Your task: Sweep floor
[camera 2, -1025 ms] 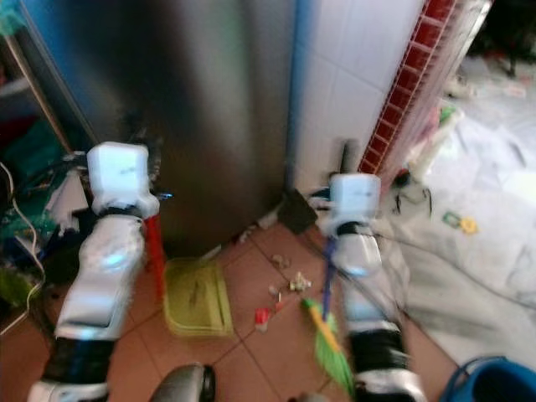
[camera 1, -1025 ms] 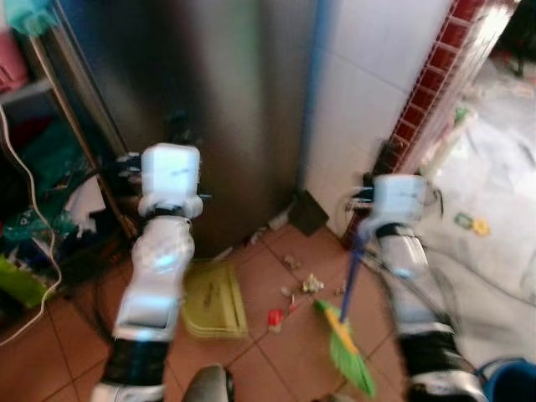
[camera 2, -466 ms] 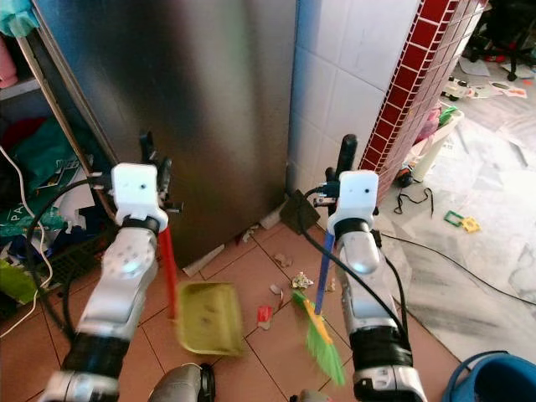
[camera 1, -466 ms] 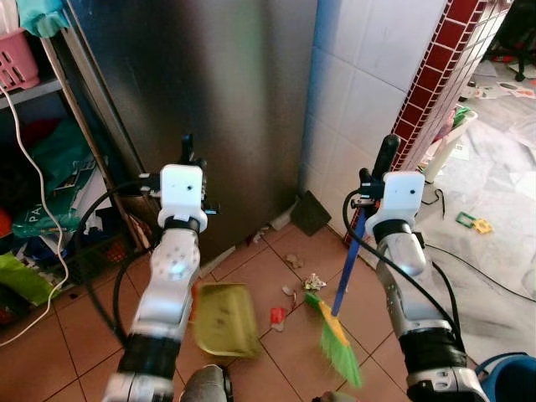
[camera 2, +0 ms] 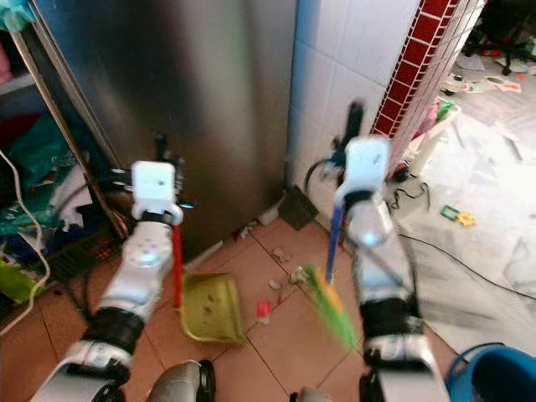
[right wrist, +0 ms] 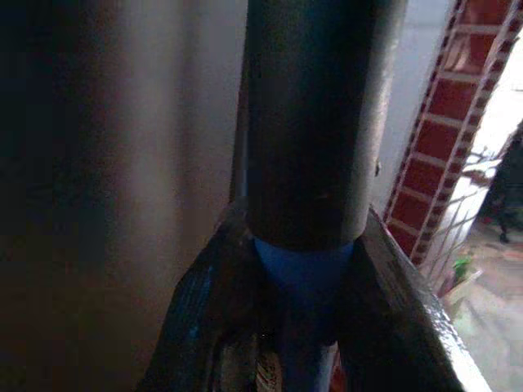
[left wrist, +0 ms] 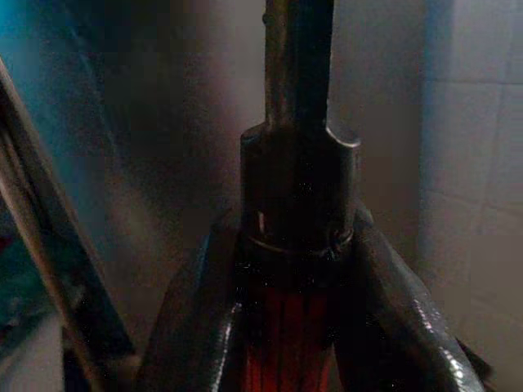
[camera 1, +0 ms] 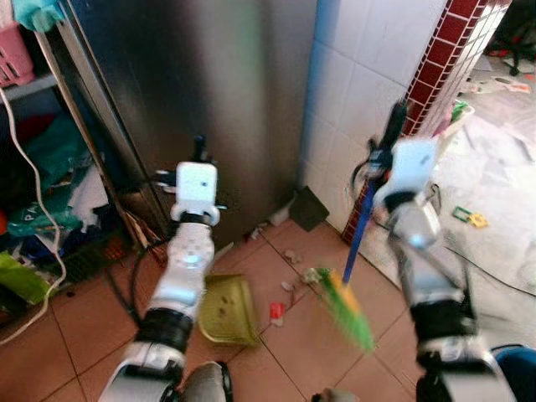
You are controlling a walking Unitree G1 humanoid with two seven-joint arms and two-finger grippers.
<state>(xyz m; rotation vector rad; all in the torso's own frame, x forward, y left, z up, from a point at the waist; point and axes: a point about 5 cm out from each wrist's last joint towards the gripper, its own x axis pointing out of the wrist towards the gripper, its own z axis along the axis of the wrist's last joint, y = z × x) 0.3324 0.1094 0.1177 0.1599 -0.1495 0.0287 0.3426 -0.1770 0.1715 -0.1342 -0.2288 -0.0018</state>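
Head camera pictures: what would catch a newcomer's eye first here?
The right claw grips a blue-handled broom, its green bristles blurred over the tile floor. The left claw holds a red-handled, yellow-green dustpan resting on the floor beside scattered litter, before a tall steel fridge.

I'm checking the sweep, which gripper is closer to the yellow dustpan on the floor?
Left. The left gripper holds the dustpan's red handle, directly above the dustpan. The right gripper grips the broom handle farther off, by the tiled wall.
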